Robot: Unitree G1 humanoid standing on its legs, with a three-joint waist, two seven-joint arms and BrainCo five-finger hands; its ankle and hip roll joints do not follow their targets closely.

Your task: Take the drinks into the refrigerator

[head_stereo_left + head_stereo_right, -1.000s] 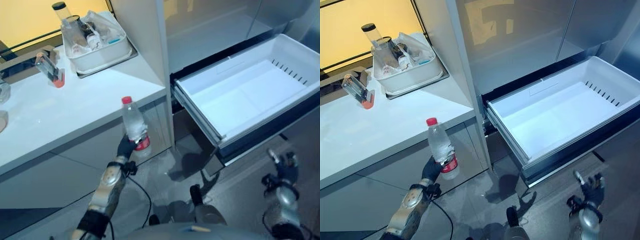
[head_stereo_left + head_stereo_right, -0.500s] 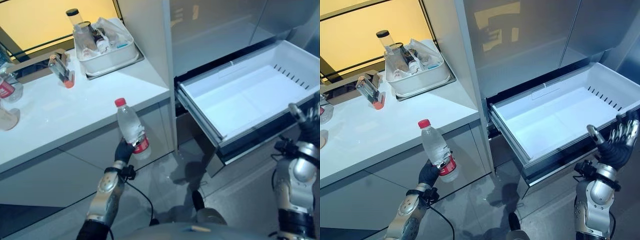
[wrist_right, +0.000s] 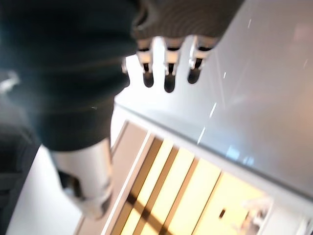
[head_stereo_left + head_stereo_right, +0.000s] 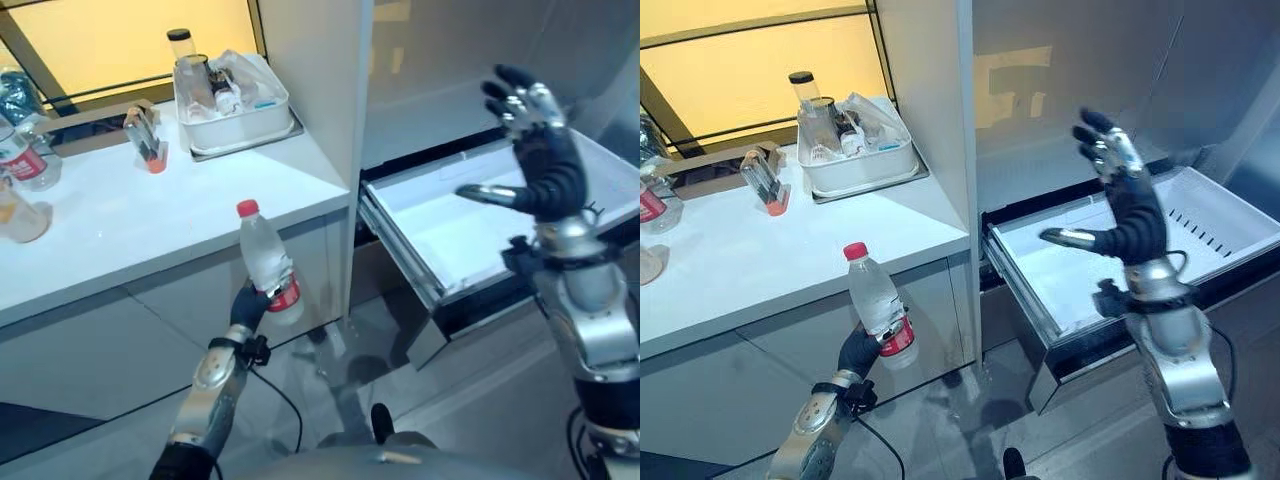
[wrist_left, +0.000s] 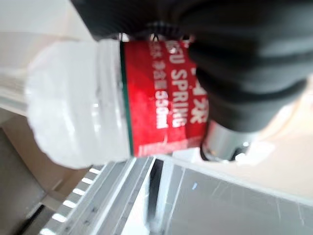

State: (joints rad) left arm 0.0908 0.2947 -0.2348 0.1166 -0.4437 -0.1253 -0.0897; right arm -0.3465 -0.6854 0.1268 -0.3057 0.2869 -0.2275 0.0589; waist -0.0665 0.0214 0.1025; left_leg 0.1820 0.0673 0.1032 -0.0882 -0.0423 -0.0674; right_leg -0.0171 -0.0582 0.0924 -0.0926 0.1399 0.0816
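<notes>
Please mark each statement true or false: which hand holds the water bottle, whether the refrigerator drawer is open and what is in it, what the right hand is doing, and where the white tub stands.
1. The left hand holds the water bottle upright. True.
2. The refrigerator drawer is pushed shut. False: it is pulled out and open.
3. The right hand is raised with its fingers spread and holds nothing. True.
4. The drawer already holds several bottles. False: the part that shows is bare white.
5. The white tub of items stands on the floor. False: it stands on the white counter, at the back.
</notes>
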